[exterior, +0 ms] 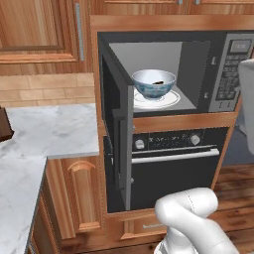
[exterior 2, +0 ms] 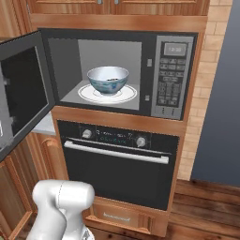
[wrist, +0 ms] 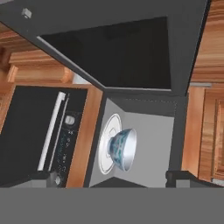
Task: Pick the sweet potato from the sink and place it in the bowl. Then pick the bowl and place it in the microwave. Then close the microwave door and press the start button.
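The microwave (exterior 2: 171, 77) stands open, its door (exterior 2: 23, 93) swung out to the left; the left base view shows the door (exterior: 116, 134) edge-on. Inside, the blue-patterned white bowl (exterior: 154, 83) (exterior 2: 108, 79) sits on the white turntable plate (exterior 2: 86, 95). A dark lump, the sweet potato (exterior: 158, 82) (exterior 2: 111, 79), lies in the bowl. In the hand view my gripper (wrist: 116, 181) is open, with nothing between its fingertips (wrist: 188, 177). It hangs out in front of the cavity, well apart from the bowl (wrist: 122, 148), below the door's dark window (wrist: 113, 57). The sink is out of view.
A black oven (exterior 2: 117, 159) with two knobs and a horizontal bar handle sits right under the microwave. A marble counter (exterior: 44, 134) runs off to the left, with a dark object (exterior: 4, 124) at its edge. Wooden cabinets surround everything.
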Controlling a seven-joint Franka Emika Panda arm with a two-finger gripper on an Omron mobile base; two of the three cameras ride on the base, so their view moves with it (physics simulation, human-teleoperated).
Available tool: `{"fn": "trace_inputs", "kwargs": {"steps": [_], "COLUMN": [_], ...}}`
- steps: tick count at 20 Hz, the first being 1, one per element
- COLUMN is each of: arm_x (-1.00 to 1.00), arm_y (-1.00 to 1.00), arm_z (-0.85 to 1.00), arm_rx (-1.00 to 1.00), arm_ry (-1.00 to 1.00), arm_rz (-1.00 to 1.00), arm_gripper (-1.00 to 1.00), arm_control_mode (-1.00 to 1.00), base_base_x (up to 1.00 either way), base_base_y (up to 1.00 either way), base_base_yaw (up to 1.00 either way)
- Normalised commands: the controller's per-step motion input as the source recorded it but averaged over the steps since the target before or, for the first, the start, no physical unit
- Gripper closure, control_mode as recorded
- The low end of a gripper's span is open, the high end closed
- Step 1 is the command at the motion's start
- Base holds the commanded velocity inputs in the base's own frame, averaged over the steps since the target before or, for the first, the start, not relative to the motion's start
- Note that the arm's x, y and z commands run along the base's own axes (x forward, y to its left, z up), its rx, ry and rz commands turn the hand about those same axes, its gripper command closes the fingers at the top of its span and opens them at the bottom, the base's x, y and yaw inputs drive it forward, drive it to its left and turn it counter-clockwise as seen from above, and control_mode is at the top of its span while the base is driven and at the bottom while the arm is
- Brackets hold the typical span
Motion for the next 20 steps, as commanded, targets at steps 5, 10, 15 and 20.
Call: {"fn": "trace_inputs", "kwargs": {"steps": [5,10,15,20], "arm_x": [-0.69,-0.89,-0.52,-0.01], "arm_y": [0.90,0.62,0.38,0.86], "arm_z": [0.17,0.23,0.00,-0.09], "arm_rx": [-0.01,0.00,0.00,-0.06], "arm_ry": [0.00,0.00,0.00,0.00], "arm_rz": [0.00,-0.05,-0.18,-0.21], "arm_gripper": [-1.00,-1.00,-1.00,-1.00], "arm_control_mode": [-1.00,-1.00,-1.00,-1.00], "base_base_x": [0.00,0.00,0.00,0.00], "base_base_y": [0.00,0.00,0.00,0.00], "base_base_yaw": [0.00,0.00,0.00,0.00]}}
